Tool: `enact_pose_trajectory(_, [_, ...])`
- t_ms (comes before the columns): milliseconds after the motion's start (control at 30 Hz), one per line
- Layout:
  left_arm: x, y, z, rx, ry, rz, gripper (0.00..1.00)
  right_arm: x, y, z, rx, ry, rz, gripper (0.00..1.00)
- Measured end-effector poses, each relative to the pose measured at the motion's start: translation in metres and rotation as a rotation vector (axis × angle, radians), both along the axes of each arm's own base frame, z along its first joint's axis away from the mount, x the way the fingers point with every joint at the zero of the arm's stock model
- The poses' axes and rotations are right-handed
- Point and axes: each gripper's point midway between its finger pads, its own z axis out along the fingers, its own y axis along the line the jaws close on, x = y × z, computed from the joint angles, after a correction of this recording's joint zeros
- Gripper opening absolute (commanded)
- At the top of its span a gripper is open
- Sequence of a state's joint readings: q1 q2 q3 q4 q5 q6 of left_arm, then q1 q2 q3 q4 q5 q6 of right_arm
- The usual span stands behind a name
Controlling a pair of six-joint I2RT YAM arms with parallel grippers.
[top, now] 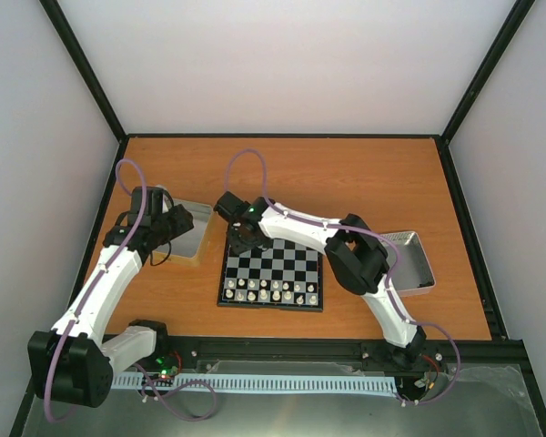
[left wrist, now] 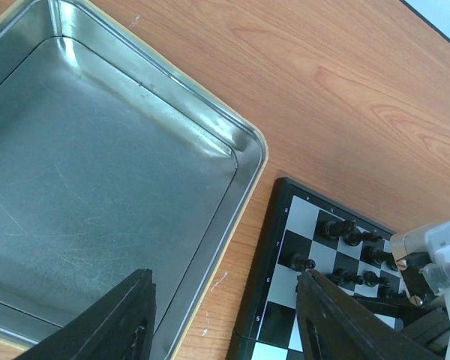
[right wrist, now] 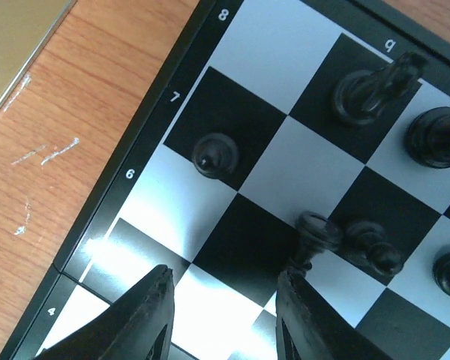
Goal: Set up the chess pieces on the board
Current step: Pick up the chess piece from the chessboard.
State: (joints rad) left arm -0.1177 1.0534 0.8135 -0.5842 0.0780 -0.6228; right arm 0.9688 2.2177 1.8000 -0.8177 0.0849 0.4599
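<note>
Board (top: 291, 264), one, metal trays (top: 414, 259), two

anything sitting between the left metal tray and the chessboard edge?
No. Between the tray and the board there is only a strip of bare wooden table with a few pale scuffs. The left wrist view shows it best.

White-shelled left arm (top: 96, 296) and right arm (top: 296, 226), black joints, lilac cable (top: 247, 151) looping behind the jaws, black tapered fingers (right wrist: 146, 319).
</note>
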Motion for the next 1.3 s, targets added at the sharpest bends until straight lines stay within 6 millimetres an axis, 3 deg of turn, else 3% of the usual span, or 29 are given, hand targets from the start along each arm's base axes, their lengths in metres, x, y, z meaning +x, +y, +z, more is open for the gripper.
enact_pose_trajectory(533, [-0.002,-0.002,-0.004,-0.008,0.009,-0.009,0.53,0.017,-0.012,0.01,-0.026,-0.041,-0.063,0.27])
enact_pose_trajectory(933, [-0.002,-0.003,-0.004,-0.013,0.011,-0.014,0.53,0.016,-0.018,-0.011,-0.065,-0.006,-0.102,0.23])
enact_pose_trajectory(1300, [-0.002,-0.004,-0.004,-0.018,0.011,-0.019,0.53,0.023,-0.02,-0.011,-0.049,-0.002,-0.135,0.03])
